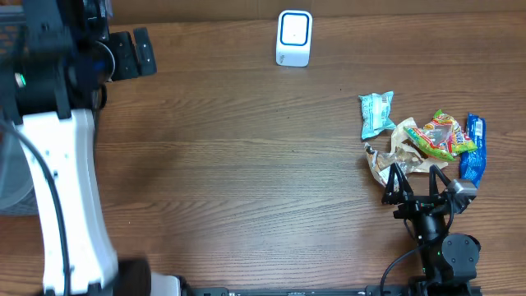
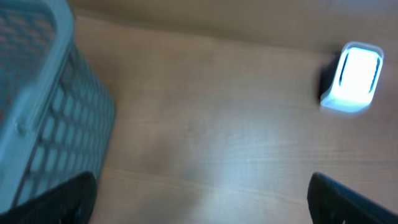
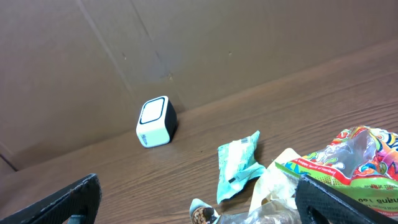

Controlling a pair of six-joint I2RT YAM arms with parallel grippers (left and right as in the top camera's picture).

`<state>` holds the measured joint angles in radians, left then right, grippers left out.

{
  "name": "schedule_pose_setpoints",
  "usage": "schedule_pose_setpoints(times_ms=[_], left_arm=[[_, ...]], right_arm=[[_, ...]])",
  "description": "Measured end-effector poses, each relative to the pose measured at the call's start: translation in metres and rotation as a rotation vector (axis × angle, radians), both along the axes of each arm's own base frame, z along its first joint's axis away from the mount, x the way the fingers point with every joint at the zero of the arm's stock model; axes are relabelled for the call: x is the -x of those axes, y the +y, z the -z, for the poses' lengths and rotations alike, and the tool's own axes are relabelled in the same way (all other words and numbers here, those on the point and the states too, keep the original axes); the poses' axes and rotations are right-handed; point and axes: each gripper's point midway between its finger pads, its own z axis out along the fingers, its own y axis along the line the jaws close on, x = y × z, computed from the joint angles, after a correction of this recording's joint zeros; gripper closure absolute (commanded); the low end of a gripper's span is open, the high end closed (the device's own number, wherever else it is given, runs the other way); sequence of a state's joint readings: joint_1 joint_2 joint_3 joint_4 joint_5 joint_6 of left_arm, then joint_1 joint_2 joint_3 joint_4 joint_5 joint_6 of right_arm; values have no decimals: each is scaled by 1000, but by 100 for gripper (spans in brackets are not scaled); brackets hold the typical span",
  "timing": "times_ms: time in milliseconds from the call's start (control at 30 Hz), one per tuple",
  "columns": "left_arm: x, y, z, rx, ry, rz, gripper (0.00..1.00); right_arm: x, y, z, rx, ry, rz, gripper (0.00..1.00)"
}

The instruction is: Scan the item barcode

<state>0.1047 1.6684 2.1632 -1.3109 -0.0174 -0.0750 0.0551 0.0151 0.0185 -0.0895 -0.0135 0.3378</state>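
Mesh walls of a pale grey-blue basket (image 2: 43,106) stand at the far left of the desk (image 1: 246,181), one corner close under the left wrist camera. Just right of it, over the back left corner, hangs the left tool (image 1: 135,53). Its two fingers are spread wide with nothing between them and only bare wood below. Further right, near the back edge, the barcode scanner (image 1: 293,38) stands alone and well apart from everything else. It is a small white box with a blue-rimmed window that glows bright in the left wrist view.

Bunched together at the right side lie a teal packet (image 1: 376,113), then a crumpled beige and clear wrapper (image 1: 401,148) just beside it. A green packet (image 1: 444,136) with red and yellow print lies partly on the wrapper, and a blue packet (image 1: 472,148) sits at the far right against the green one. At the front of this bunch sits the right tool (image 1: 417,181), fully spread and empty, its tips at the wrapper; I cannot tell whether they touch it.
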Motion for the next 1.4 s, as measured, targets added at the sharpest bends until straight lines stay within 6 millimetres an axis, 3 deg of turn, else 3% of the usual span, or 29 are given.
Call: schedule_pose_setpoints(times_ms=[100,167,367,500,667,867,1200,1400], left_arm=[[-5,0,-13,-45,-230,24,0],[4,-6,-17,-71,-357,64,0],[64,-19,-6,-179,-640,141,0],[102,-25,22,-221,-738,158,0],[131,-29,69,-251,-799,170,0],[147,-36,134,-291,-798,225,0],[153,-40,203,-315,-736,264,1],[153,-39,208,-313,-723,265,0]], right_arm=[[0,0,0,-1,0,2,0],[0,-1,0,-2,-1,3,0],[0,-1,0,-3,-1,3,0],[0,-1,0,-2,-1,3,0],[0,0,0,-2,-1,3,0],[0,0,0,-2,0,3,0],[0,0,0,-2,-1,3,0],[0,0,0,-2,-1,3,0]])
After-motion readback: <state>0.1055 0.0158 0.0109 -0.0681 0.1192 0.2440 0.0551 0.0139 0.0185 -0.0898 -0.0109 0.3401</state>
